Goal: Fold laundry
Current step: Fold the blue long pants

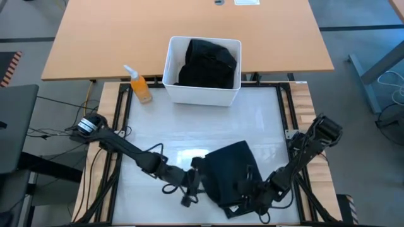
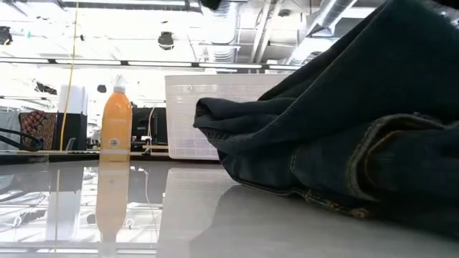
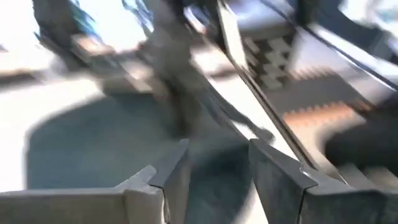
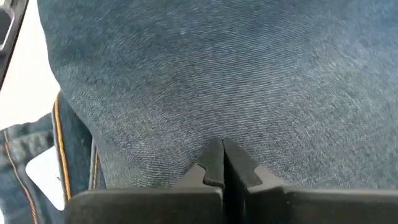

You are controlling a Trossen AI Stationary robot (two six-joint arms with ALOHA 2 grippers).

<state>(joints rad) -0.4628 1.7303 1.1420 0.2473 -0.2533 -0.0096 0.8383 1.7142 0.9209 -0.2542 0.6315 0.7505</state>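
Dark navy denim trousers (image 1: 232,171) lie folded on the white table near its near edge. They take up the right part of the low view (image 2: 344,129) and fill the right wrist view (image 4: 217,74). My left gripper (image 1: 194,180) is at their left edge, open, its fingers (image 3: 176,171) over denim (image 3: 93,149). Whether it touches the cloth I cannot tell. My right gripper (image 1: 251,192) is shut over the trousers' near part. More black clothing (image 1: 208,62) sits in the white bin. No green shirt shows. My right gripper (image 4: 222,158) comes down slanting from the table's right side. Its shut fingertips lie against the top layer of the trousers, which are partly raised off the table. No cloth shows between the fingers.
The white bin (image 1: 202,94) stands at the table's far edge, with an orange spray bottle (image 1: 140,87) to its left, which also shows in the low view (image 2: 117,122). Bare white tabletop lies between the bin and the trousers. A white label (image 4: 43,177) shows at the trousers' waistband.
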